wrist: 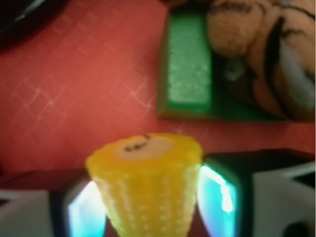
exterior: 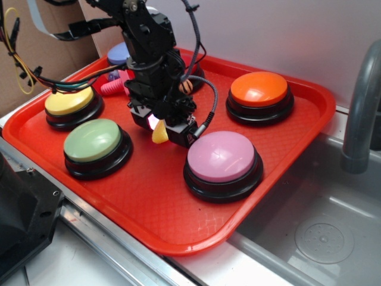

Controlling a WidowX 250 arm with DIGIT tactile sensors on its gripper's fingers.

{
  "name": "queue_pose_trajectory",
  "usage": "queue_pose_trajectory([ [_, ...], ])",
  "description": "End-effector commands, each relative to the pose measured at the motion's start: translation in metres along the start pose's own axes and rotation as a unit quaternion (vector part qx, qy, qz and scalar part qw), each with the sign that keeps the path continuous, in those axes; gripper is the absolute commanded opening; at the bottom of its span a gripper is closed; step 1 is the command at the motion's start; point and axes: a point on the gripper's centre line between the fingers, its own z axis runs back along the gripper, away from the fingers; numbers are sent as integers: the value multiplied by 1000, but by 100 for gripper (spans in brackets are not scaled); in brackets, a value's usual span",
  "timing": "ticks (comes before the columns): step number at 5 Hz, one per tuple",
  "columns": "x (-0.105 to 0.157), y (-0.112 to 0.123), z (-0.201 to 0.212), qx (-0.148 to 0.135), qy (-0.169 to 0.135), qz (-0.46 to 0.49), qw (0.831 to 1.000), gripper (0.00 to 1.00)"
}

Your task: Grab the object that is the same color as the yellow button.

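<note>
At the centre of the exterior view the pincer [exterior: 159, 128] grips the yellow corn cob [exterior: 159, 133], its tip hanging over the red tray [exterior: 149, 202]; the yellow button [exterior: 69, 102] sits at the tray's left. Only the wrist view shows both pads [wrist: 217, 202] pressed against the corn's ridged sides, with a tiger toy [wrist: 266, 54] and a green block [wrist: 187, 69] at upper right.

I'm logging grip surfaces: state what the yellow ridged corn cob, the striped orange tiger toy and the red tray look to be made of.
The small yellow ridged toy corn cob, between the fingers, looks like glossy moulded plastic, with regular kernel bumps and a slight sheen. The striped orange tiger toy seems soft, fuzzy plush, though the view is blurred. The red tray appears to be hard plastic with a fine diamond texture.
</note>
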Motion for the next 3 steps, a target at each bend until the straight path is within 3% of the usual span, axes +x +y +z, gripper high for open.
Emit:
queue_pose_trajectory([
  [1, 5, 11, 41, -10, 17, -22, 1000, 0],
  [2, -2, 28, 81, -28, 14, -13, 999, 0],
  [3, -6, 38, 126, -23, 4, -16, 1000, 0],
])
